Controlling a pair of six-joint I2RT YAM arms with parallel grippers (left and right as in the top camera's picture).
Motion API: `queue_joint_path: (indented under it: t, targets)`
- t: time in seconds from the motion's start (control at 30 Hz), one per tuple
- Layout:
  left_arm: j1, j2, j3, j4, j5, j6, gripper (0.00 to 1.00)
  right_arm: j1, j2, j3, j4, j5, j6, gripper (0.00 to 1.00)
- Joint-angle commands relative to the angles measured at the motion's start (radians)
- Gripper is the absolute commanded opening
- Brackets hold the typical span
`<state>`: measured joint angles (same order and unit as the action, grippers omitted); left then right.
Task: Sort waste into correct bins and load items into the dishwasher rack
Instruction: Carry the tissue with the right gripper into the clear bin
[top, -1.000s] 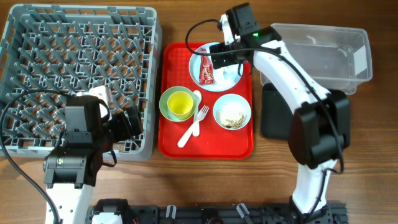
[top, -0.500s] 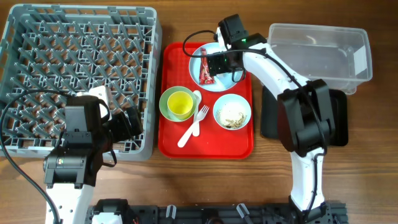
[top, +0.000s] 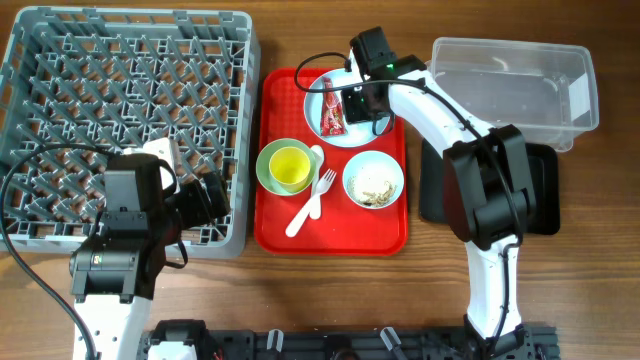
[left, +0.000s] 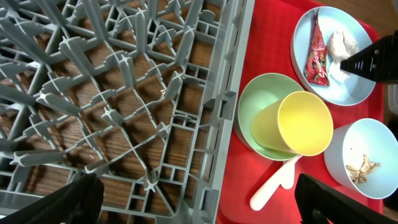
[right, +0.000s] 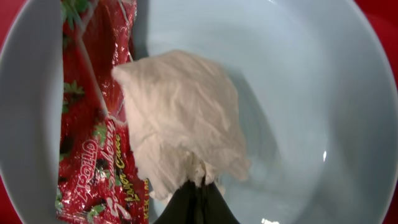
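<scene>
Now that the right claw (right: 198, 198) has gone from a wide spread a second ago to tips pressed together, it pinches the near edge of the white crumpled scrap (right: 180, 118). The scrap bunches into the tips and fans out ahead of them on the pale-blue plate (right: 298, 93). Just beside the tips, toward the wrist view's left edge, the red snack wrapper (right: 93, 124) lies flat, touching the scrap but outside the grip. That closing likely means this piece of waste is secured and a lift comes next. The clear tub (top: 520, 75) and black tray (top: 548, 195) sit well apart from this claw, off the red serving tray (top: 275, 230). The left claw (top: 205, 198) hangs spread wide by the grey rack's (top: 130, 90) corner, holding nothing.
</scene>
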<state>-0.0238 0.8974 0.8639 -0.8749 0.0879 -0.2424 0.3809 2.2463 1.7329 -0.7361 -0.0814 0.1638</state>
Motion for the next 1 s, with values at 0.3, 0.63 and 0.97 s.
queue_joint_path:
  t: [0.3, 0.63, 0.97]
  targets:
    - [0.006, -0.007, 0.02, 0.0, 0.012, -0.004, 1.0, -0.083, -0.305, 0.023, -0.02, 0.132, 0.053, 0.04]
    - [0.006, -0.007, 0.02, 0.002, 0.012, -0.004, 1.0, -0.303, -0.378, 0.01, -0.082, 0.216, 0.179, 0.09]
    - [0.006, -0.007, 0.02, 0.002, 0.012, -0.004, 1.0, -0.36, -0.377, -0.024, -0.099, 0.156, 0.163, 0.8]
